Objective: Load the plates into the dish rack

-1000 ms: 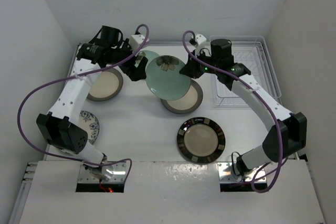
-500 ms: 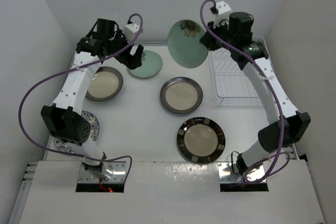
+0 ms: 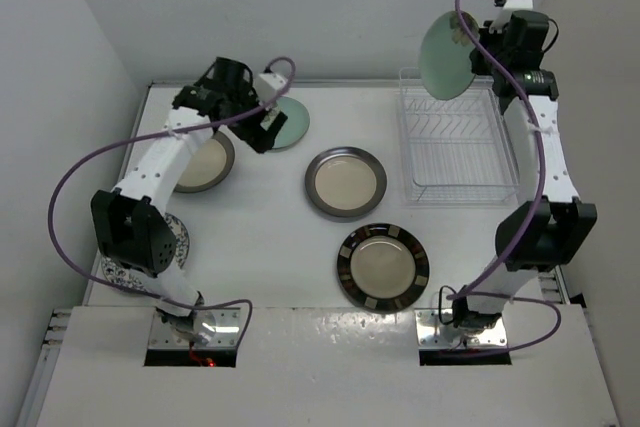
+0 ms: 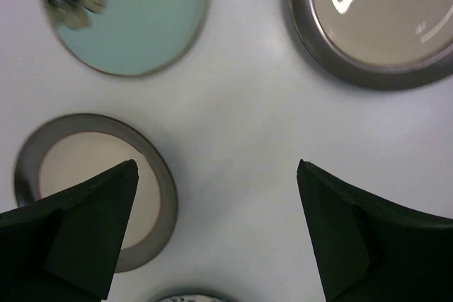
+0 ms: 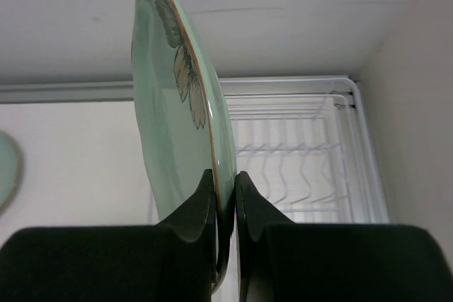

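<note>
The right gripper (image 3: 476,51) was raised high, clamping a mint plate (image 3: 445,55) on edge above the far left corner of the rack (image 3: 461,197). The left gripper (image 3: 264,132) hung at the left edge of a second mint plate (image 3: 291,123), which lay flat on the table (image 3: 270,237). A grey-rimmed plate (image 3: 345,183) lay mid-table. A second grey-rimmed plate (image 3: 203,161) sat partly under the left arm. A black-banded plate (image 3: 383,267) lay nearer, and a floral plate (image 3: 172,243) was half hidden behind the left elbow.

The lifted plate (image 5: 178,139) at the upper right was mint green, with a brownish flower and a thin tan edge. The flat mint plate (image 3: 291,124) matched it. The centre plate (image 3: 346,182) and left plate (image 3: 208,160) were cream with dark-grey rims. The banded plate (image 3: 383,266) showed black with pale blocks. The rack (image 3: 460,152) was white wire.
</note>
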Controlling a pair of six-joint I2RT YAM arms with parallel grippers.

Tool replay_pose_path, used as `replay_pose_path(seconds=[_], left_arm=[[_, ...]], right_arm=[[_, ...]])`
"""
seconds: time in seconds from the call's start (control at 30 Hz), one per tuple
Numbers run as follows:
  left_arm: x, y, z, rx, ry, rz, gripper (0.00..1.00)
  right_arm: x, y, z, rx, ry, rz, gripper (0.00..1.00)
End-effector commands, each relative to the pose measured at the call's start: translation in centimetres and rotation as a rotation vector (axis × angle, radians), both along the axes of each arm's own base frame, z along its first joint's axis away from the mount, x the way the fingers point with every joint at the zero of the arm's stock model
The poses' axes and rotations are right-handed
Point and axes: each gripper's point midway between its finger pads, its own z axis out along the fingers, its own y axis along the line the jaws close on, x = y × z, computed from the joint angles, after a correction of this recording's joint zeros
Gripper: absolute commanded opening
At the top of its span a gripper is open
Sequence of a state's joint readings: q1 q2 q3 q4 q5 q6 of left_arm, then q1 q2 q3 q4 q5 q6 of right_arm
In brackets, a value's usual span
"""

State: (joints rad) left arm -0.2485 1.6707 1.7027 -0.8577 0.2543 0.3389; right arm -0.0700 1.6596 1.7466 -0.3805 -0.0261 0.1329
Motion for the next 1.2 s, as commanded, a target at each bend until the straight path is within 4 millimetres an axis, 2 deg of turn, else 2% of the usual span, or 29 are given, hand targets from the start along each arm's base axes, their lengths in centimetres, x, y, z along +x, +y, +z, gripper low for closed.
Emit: replay_pose_path(seconds=[0.0,0.03,0.1,0.13,0.17,0.2,0.23,0.27,0.3,0.33,0.37,0.4,0.43,0.47,0.57,0.67,0.73,0.8,0.83,0.87,0.9,0.97,1.1,1.17], left_arm=[[-2.3,-0.6,-3.0,0.161,0.023,-0.034,0.99],[-3.3,-0.1,-5.3,0.223,0.066,-0.036,0.99],[-4.0,-0.8,-6.2,0.234,0.07,-0.057,0.99],[-4.3,-1.1,-6.5,0.238,0.078,-0.068,0.99],[-4.3,-1.2,-7.2,0.239,0.097,-0.062,0.99],[-3.8,-1.3,-7.0,0.237,0.093,-0.061,0.99],[-3.5,-1.5,-7.0,0.23,0.095,-0.052,0.99],[-2.9,-1.8,-6.5,0.224,0.08,-0.05,0.99],[-2.4,-2.0,-7.1,0.222,0.097,-0.042,0.99],[-2.0,-2.0,-7.0,0.231,0.091,-0.033,0.99],[-1.4,-2.1,-6.6,0.227,0.079,-0.018,0.99],[-1.2,-2.2,-6.7,0.228,0.08,-0.018,0.99],[-0.9,-2.3,-6.7,0.227,0.079,-0.018,0.99],[-0.8,-2.3,-7.2,0.232,0.09,-0.019,0.99],[-0.7,-2.2,-7.5,0.243,0.096,-0.013,0.99],[-0.7,-2.2,-7.9,0.247,0.104,-0.014,0.99],[-0.7,-2.2,-7.9,0.247,0.104,-0.014,0.99],[-0.6,-2.0,-7.9,0.254,0.102,-0.008,0.99],[-0.9,-1.9,-7.9,0.255,0.103,-0.008,0.99],[-1.1,-1.8,-8.2,0.258,0.112,-0.009,0.99],[-0.9,-1.3,-8.2,0.257,0.114,0.004,0.99],[-1.0,-0.8,-8.2,0.252,0.118,0.023,0.99],[-0.9,0.0,-8.5,0.223,0.142,0.042,0.99],[-0.6,0.3,-8.5,0.219,0.134,0.052,0.99]], right_arm=[[2.0,-2.7,8.0,-0.055,-0.252,-0.078,0.0],[2.9,-3.6,6.9,-0.093,-0.227,-0.104,0.0],[3.2,-4.5,7.8,-0.153,-0.24,-0.126,0.0],[4.3,-4.8,6.1,-0.202,-0.203,-0.122,0.0],[4.4,-5.1,6.5,-0.216,-0.208,-0.127,0.0],[4.8,-5.2,6.4,-0.227,-0.204,-0.131,0.0],[5.6,-5.4,4.9,-0.239,-0.174,-0.131,0.0],[5.7,-5.4,4.6,-0.269,-0.166,-0.127,0.0],[6.1,-5.6,3.8,-0.277,-0.15,-0.131,0.0],[6.6,-5.6,2.3,-0.284,-0.124,-0.126,0.0],[6.8,-5.6,1.9,-0.296,-0.115,-0.133,0.0],[7.3,-5.4,-0.2,-0.31,-0.082,-0.131,0.0],[7.2,-6.4,-0.5,-0.342,-0.069,-0.183,0.0],[7.8,-5.4,-1.7,-0.347,-0.055,-0.155,0.0],[8.8,-5.8,-3.0,-0.378,-0.038,-0.194,0.0],[9.8,-4.9,-2.9,-0.34,-0.054,-0.199,0.0],[9.7,-4.3,-3.5,-0.33,-0.037,-0.196,0.0],[9.2,-4.3,-3.2,-0.331,-0.041,-0.227,0.0],[9.1,-2.6,-4.7,-0.333,-0.014,-0.2,0.0],[8.7,-2.8,-4.0,-0.336,-0.024,-0.226,0.0],[8.3,-2.1,-3.6,-0.325,-0.035,-0.225,0.0],[7.6,-2.6,-3.3,-0.331,-0.037,-0.265,0.0],[7.3,-3.2,-1.4,-0.366,-0.075,-0.312,0.0],[7.3,-3.6,-1.1,-0.382,-0.074,-0.324,0.0]])
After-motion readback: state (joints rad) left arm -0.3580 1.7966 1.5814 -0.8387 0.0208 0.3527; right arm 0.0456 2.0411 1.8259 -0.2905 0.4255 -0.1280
